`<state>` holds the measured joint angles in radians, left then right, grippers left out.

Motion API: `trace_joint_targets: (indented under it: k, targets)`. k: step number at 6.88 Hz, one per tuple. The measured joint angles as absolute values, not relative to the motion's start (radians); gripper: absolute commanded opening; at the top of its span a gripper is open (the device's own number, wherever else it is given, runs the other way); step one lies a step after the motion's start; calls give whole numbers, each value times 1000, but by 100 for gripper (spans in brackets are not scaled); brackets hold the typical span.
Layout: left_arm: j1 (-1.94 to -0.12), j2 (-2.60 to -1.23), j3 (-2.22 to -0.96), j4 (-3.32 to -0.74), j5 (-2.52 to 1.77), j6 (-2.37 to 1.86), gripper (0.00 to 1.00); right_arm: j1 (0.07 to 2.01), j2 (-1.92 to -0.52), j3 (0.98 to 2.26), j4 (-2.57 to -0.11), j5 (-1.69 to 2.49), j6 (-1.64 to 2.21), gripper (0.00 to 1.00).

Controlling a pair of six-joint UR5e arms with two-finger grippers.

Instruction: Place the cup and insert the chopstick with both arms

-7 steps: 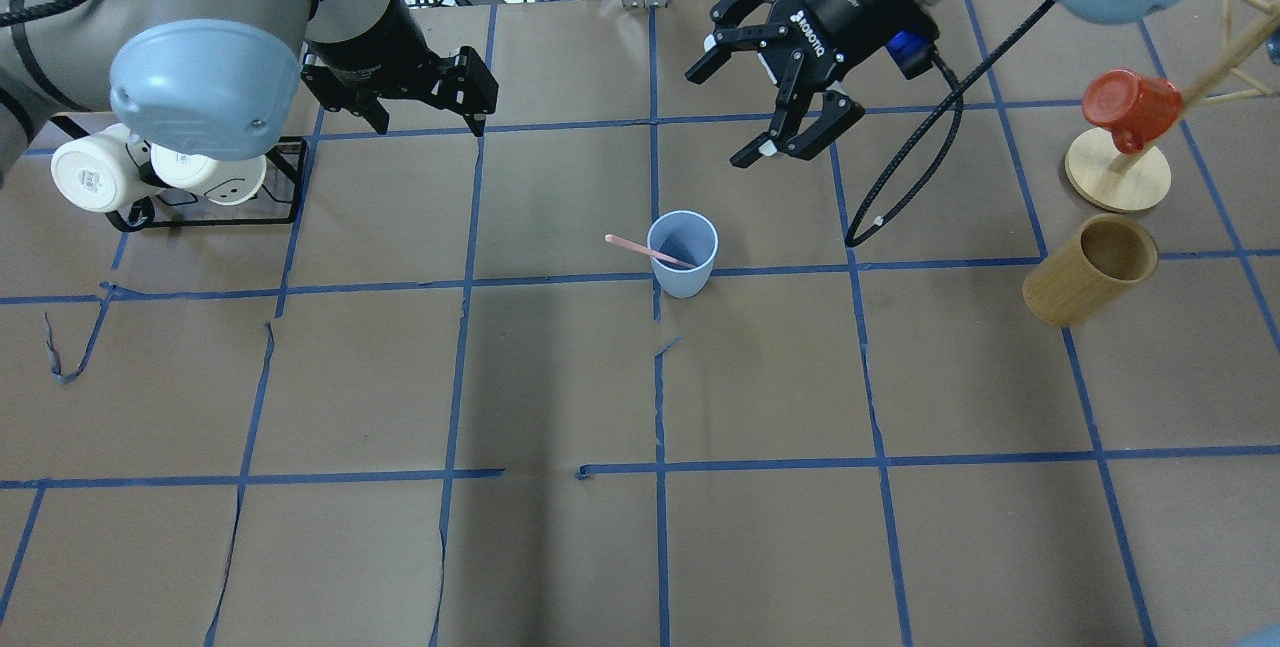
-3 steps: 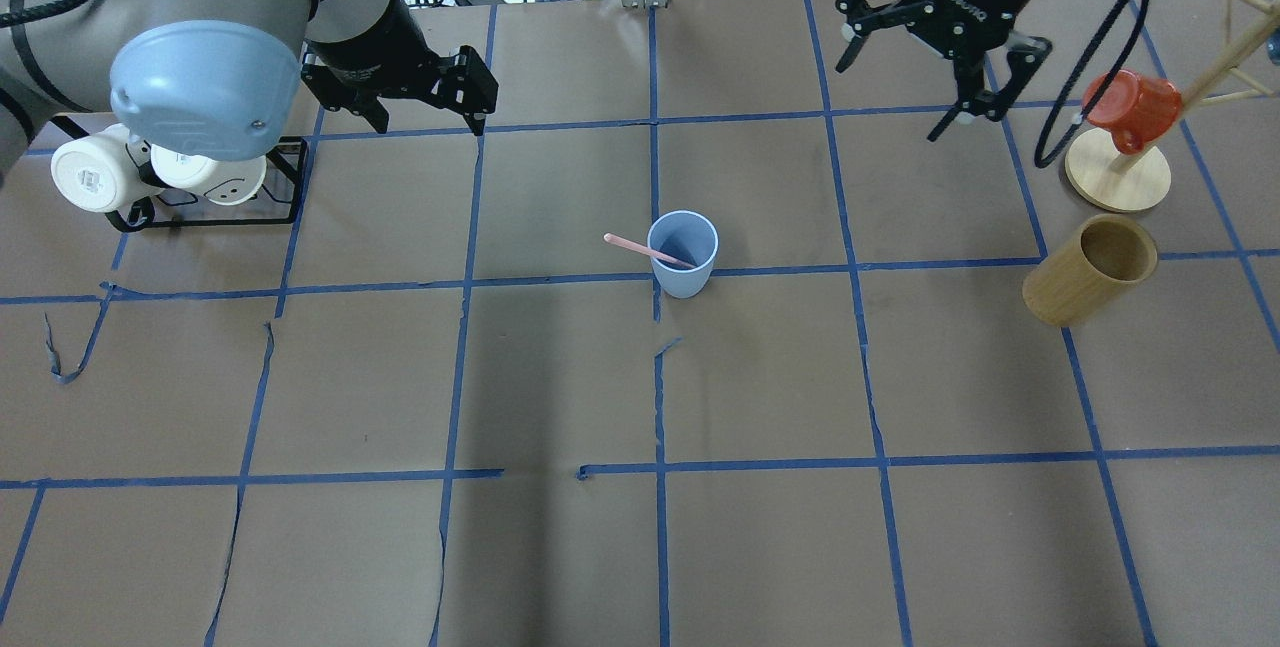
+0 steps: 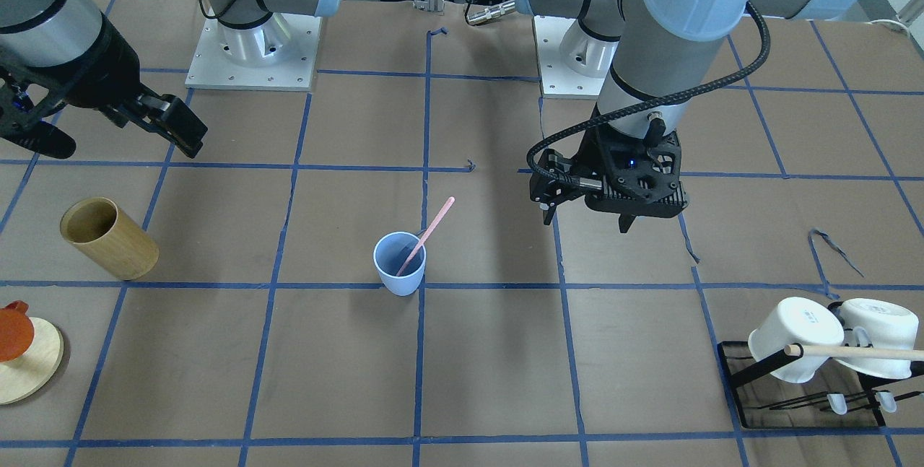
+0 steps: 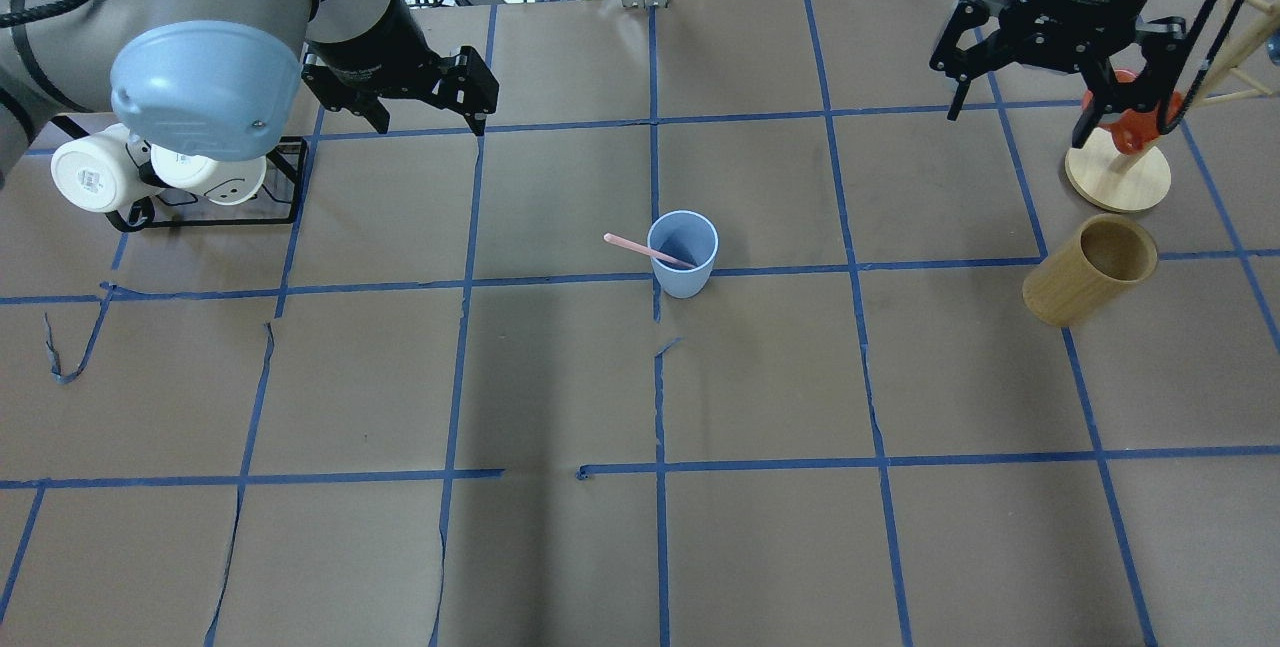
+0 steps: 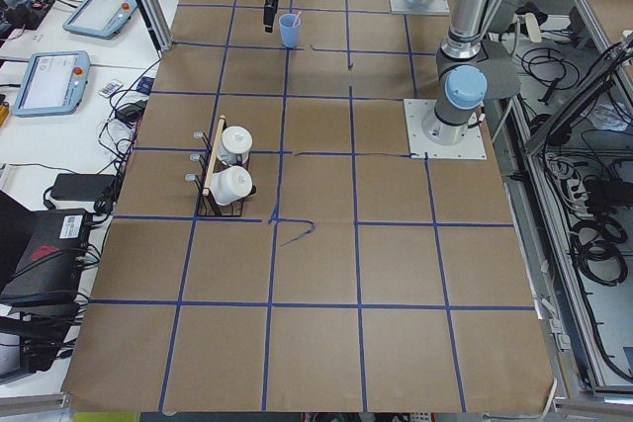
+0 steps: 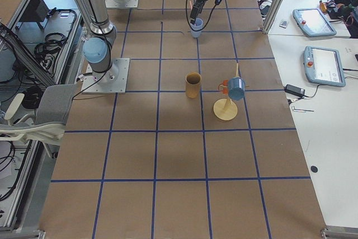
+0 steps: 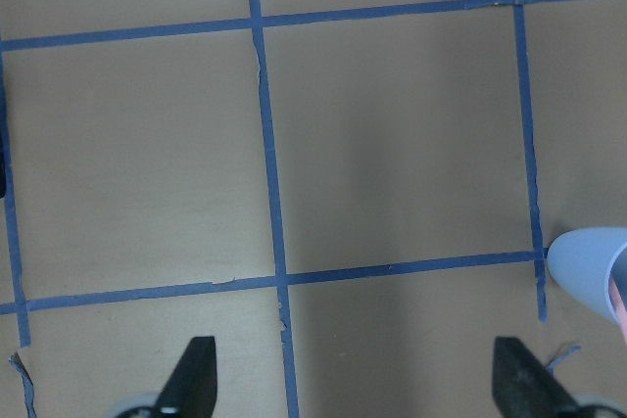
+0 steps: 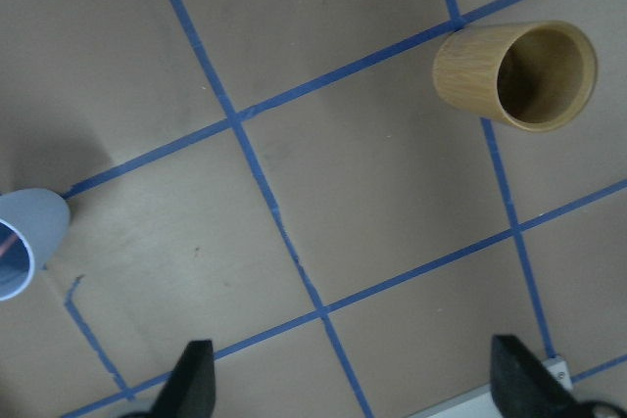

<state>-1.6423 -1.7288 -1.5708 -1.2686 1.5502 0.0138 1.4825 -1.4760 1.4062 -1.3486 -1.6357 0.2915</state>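
The pale blue cup (image 4: 683, 255) stands upright near the table's middle, also in the front view (image 3: 399, 263). The pink chopstick (image 4: 640, 249) leans inside it, its top end sticking out past the rim toward my left side (image 3: 433, 225). My left gripper (image 4: 430, 122) is open and empty, well to the left of the cup and farther back (image 3: 586, 221). My right gripper (image 4: 1018, 124) is open and empty, far to the right near the mug stand. The cup's edge shows in both wrist views (image 7: 593, 266) (image 8: 24, 237).
A tan bamboo cup (image 4: 1090, 270) stands upright at the right. A red mug (image 4: 1135, 117) hangs on a wooden stand (image 4: 1118, 172) just behind it, close to my right gripper. White mugs (image 4: 100, 172) sit on a black rack (image 4: 285, 182) at the left, with a wooden rod (image 3: 859, 351).
My right gripper has swung right, from just behind the cup to beside the mug stand. The left arm, cup and chopstick have not moved.
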Motion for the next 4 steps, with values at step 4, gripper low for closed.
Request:
trace_joint_targets:
  k: [4]
  targets:
    - [-1643,-1729,-1571,-1269,1551,14,100,1521,-1541,1457,-1373,-1680,224,97]
